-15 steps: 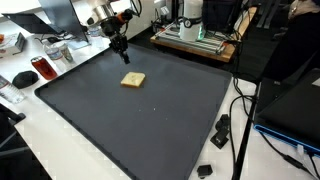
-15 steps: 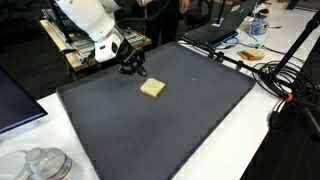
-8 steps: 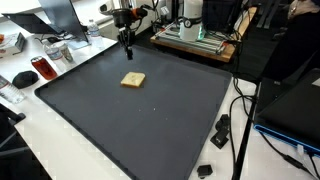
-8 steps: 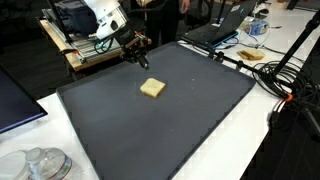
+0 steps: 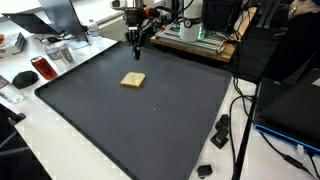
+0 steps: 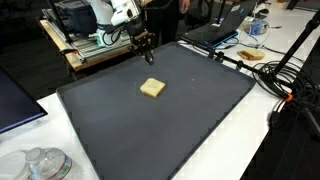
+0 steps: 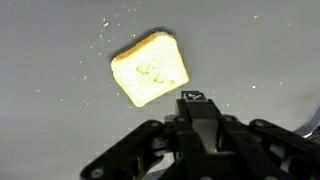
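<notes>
Bread lies flat on the dark mat, toward the mat's far side. It is nearly square with no clear long axis, one corner turned toward the hand. The hand hangs above the mat's far edge, partly open and holding a small dark object.

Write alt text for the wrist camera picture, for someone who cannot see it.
A pale yellow, roughly square piece that looks like bread lies on a grey mat speckled with crumbs. Below it in the picture, the robot's black gripper is partly open, holding a small dark object, its tip near the piece but apart.
</notes>
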Available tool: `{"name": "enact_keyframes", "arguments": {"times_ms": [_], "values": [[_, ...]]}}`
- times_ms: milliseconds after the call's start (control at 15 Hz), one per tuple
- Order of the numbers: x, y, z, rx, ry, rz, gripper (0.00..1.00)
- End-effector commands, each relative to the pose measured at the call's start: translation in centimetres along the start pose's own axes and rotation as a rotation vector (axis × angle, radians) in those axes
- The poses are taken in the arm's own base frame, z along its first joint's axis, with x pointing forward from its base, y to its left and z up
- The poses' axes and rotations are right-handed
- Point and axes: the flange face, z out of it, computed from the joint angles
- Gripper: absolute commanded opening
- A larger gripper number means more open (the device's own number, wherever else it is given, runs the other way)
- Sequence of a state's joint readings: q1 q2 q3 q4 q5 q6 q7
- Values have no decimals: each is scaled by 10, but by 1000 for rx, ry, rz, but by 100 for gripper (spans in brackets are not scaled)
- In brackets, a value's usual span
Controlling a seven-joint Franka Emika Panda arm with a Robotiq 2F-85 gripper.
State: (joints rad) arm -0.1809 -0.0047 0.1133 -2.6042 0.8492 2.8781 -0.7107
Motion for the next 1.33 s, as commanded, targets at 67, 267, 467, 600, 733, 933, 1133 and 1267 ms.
{"name": "enact_keyframes", "arguments": {"times_ms": [67, 267, 467, 600, 733, 933, 1133, 1267], "values": [[-4, -18, 5, -9, -25, -63, 22], [-4, -30, 7, -2, -33, -100, 22], [-4, -30, 7, -2, -34, -103, 22], [-3, -39, 7, -29, -30, -114, 5], [-2, -46, 8, -66, -38, -131, 5], [2, -58, 3, -116, -65, -156, 5], [10, -76, -3, -165, -86, -180, 5], [15, -90, -6, -206, -109, -201, 5]]}}
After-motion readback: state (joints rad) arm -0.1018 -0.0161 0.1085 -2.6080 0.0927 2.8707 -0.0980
